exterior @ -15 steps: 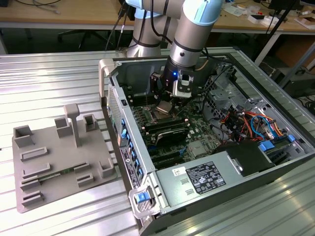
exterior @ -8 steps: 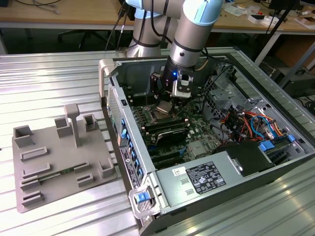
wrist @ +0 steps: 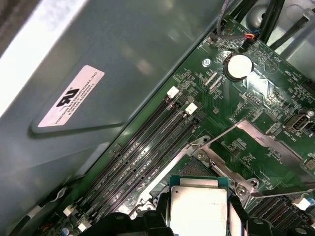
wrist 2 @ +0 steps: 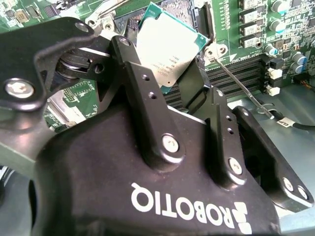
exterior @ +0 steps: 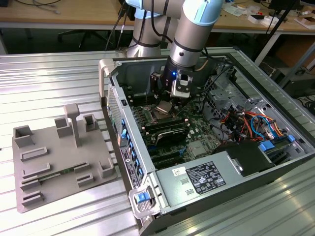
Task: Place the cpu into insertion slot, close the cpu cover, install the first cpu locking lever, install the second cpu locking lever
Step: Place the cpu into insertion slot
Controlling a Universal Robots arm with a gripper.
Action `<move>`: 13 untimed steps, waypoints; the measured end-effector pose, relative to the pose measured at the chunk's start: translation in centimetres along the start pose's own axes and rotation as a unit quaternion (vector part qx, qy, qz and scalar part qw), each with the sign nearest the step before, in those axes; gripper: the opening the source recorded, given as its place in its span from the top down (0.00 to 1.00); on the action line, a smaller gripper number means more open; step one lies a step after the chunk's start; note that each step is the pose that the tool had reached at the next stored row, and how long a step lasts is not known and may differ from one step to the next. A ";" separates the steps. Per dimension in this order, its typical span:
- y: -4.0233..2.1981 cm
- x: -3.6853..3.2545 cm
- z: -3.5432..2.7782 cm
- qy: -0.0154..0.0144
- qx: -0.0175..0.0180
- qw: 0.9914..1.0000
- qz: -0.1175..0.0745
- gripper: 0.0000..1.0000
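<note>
Two wrist views differ: first wrist view shows cpu cover (wrist: 261, 145) raised beside the insertion slot (wrist: 191, 169); second wrist view shows my pincer (wrist 2: 165, 69) partway closed, clamping the cpu (wrist 2: 165, 44) by its edges near the slot.

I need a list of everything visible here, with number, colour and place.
table: one, silver, under everything
computer case: one, grey, open, on table
fixture plate: one, grey, exterior view's left of case
insertion slot: one, dark, on green board
cpu cover: one, silver, raised open
RAM slots: several, black, beside insertion slot
coin battery: one, silver, on green board
cpu: one, silver, between the fingers
arm: one, grey-blue, reaching into case
gripper: one, black, shut on cpu
</note>
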State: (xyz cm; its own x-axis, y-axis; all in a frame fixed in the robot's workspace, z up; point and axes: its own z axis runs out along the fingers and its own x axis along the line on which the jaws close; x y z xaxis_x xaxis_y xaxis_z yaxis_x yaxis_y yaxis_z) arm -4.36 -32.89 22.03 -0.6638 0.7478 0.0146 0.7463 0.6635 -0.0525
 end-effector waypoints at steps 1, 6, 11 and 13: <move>0.00 0.00 0.00 0.000 0.000 1.000 0.003 0.45; 0.00 0.00 0.00 0.001 0.000 1.000 0.014 0.45; 0.00 0.00 0.01 0.002 -0.001 0.999 0.035 0.45; 0.00 0.00 0.01 0.002 -0.001 0.999 0.038 0.45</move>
State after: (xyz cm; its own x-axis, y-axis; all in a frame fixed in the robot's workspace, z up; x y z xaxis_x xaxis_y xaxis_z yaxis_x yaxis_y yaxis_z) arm -4.36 -32.89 22.03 -0.6058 0.7955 0.0146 0.7940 0.6056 -0.0526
